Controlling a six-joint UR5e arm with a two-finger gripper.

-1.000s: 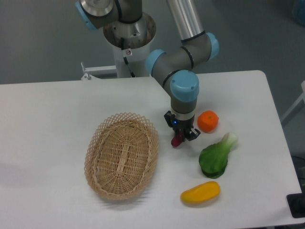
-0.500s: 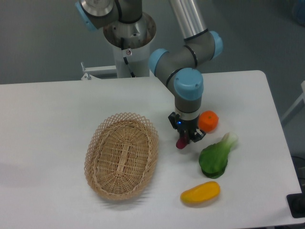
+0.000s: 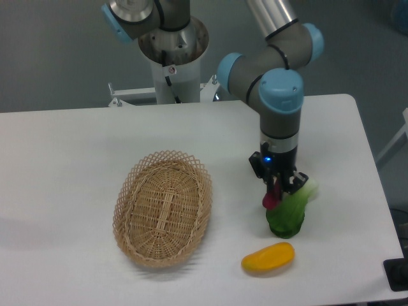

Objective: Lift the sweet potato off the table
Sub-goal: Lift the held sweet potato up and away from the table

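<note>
The sweet potato [image 3: 269, 200] is a small purple-magenta tuber hanging almost upright from my gripper [image 3: 276, 190]. The gripper is shut on its upper end and holds it well above the white table [image 3: 76, 159]. Its lower end sits in front of the left edge of a green leafy vegetable [image 3: 290, 215]. Whether it touches the vegetable cannot be told.
A woven oval basket [image 3: 162, 207] lies to the left. A yellow-orange mango-shaped fruit [image 3: 268, 258] lies near the front edge, below the vegetable. The round orange is hidden behind my wrist. The robot base [image 3: 172, 57] stands at the back.
My gripper has moved right and slightly toward the front with the sweet potato in it, from beside the basket to over the leafy vegetable. It now covers the orange.
</note>
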